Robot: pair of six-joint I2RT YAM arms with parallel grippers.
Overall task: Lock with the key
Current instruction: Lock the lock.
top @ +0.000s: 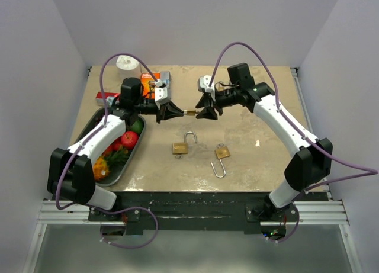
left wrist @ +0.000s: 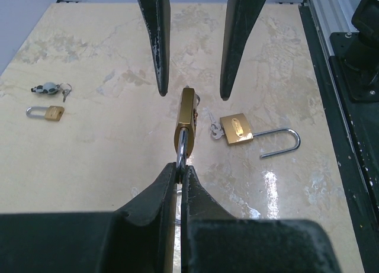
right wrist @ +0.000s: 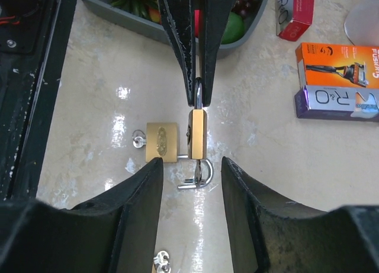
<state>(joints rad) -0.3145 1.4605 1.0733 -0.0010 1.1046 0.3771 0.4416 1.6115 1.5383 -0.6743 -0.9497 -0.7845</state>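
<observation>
The left tool point(left wrist: 182, 172) pinches the padlock point(left wrist: 187, 122) by its shackle in mid-air, long axis running 9-to-3 o'clock into the spread right tool point(right wrist: 192, 161), which seemingly straddles the key sticking out of its body without touching.

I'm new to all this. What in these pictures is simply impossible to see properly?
- Held padlock: its shackle top is hidden inside the shut left end effector, left wrist view.
- Its keyhole: no view shows it clearly, though a key sticks out of it.
- Tray: the left arm covers part of it in the top view; the right wrist view's top edge cuts it.
</observation>
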